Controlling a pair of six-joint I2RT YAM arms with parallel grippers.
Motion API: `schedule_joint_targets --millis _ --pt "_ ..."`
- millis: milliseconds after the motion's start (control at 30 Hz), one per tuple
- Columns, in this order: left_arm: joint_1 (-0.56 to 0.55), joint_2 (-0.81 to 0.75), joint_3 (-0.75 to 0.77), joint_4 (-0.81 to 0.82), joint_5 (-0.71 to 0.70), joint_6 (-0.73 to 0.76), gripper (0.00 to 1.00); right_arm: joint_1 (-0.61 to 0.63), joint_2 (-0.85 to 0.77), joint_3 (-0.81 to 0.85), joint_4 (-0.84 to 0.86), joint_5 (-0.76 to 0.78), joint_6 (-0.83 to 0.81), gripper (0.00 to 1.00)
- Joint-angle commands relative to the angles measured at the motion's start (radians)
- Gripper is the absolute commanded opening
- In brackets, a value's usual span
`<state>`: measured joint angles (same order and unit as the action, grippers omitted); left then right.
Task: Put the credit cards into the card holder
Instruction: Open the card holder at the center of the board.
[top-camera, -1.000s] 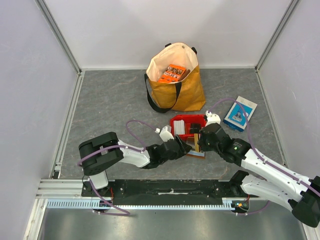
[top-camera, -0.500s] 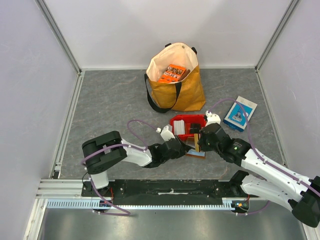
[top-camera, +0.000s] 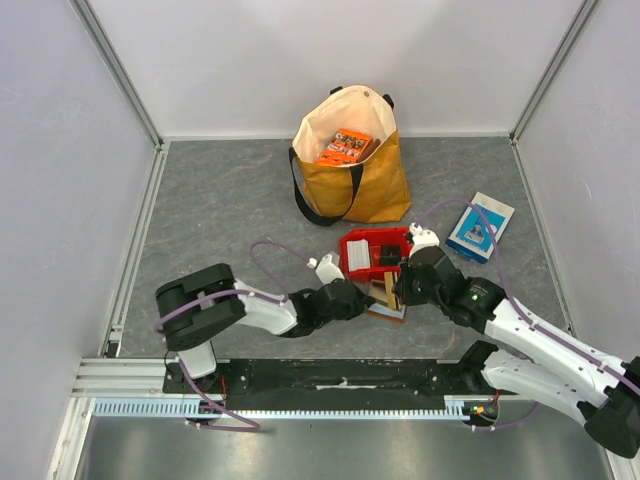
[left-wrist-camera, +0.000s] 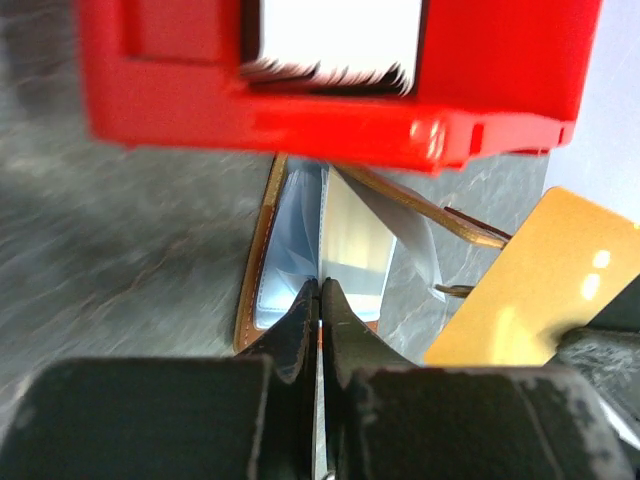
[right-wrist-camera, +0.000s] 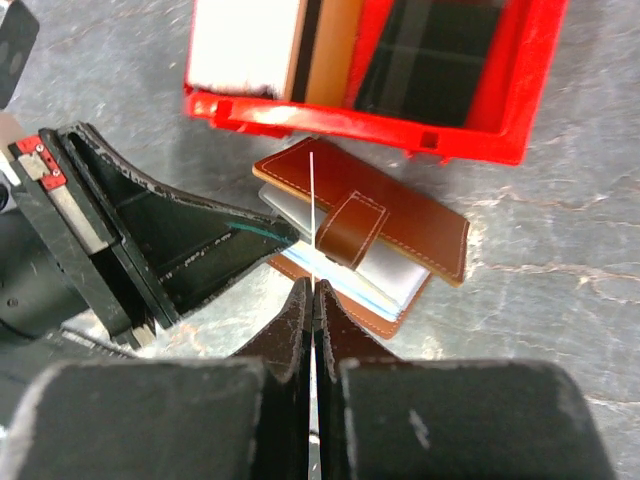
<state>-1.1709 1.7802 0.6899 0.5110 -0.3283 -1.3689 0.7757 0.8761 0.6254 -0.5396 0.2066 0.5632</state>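
Observation:
The brown leather card holder (top-camera: 388, 306) (right-wrist-camera: 410, 215) lies open on the grey table just in front of the red bin (top-camera: 350, 238). My left gripper (top-camera: 367, 298) (left-wrist-camera: 320, 284) is shut on a thin inner leaf at the holder's left edge (left-wrist-camera: 285, 260). My right gripper (top-camera: 399, 289) (right-wrist-camera: 312, 286) is shut on a gold-faced credit card (left-wrist-camera: 540, 290) (right-wrist-camera: 312, 200). That card stands on edge over the holder, beside its snap tab (right-wrist-camera: 350, 230). More credit cards, white and dark, stand in the bin (right-wrist-camera: 240, 45) (left-wrist-camera: 330, 30).
The red bin (right-wrist-camera: 350, 118) sits directly behind the holder, close to both grippers. A tan tote bag (top-camera: 365, 185) holding an orange packet (top-camera: 345, 147) stands at the back. A blue-and-white box (top-camera: 480, 227) lies to the right. Metal frame rails and white walls bound the table.
My left gripper's jaws have closed on the holder's edge and drawn it slightly nearer. The right gripper, still holding its card, has shifted a little along with it.

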Motion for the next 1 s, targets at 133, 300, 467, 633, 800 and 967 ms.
schedule_joint_targets --millis 133,300,467,633,800,967 --pt "0.01 -0.284 -0.217 -0.191 0.083 0.131 0.02 -0.001 -0.085 0.042 0.021 -0.251 -0.009 0.0" --pt "0.065 -0.458 -0.143 -0.565 0.204 0.344 0.02 0.004 -0.065 0.057 0.076 -0.352 -0.006 0.0" --pt "0.189 -0.573 -0.024 -0.874 0.316 0.548 0.02 0.016 -0.017 0.094 0.119 -0.401 -0.002 0.0" --pt "0.35 -0.542 0.1 -1.022 0.498 0.752 0.02 0.042 0.017 0.131 0.135 -0.423 -0.011 0.0" --pt "0.384 -0.409 0.22 -1.112 0.584 0.855 0.02 0.118 0.063 0.137 0.173 -0.366 0.017 0.0" --pt "0.387 -0.298 0.339 -1.204 0.629 0.901 0.02 0.263 0.15 0.155 0.227 -0.184 0.092 0.0"
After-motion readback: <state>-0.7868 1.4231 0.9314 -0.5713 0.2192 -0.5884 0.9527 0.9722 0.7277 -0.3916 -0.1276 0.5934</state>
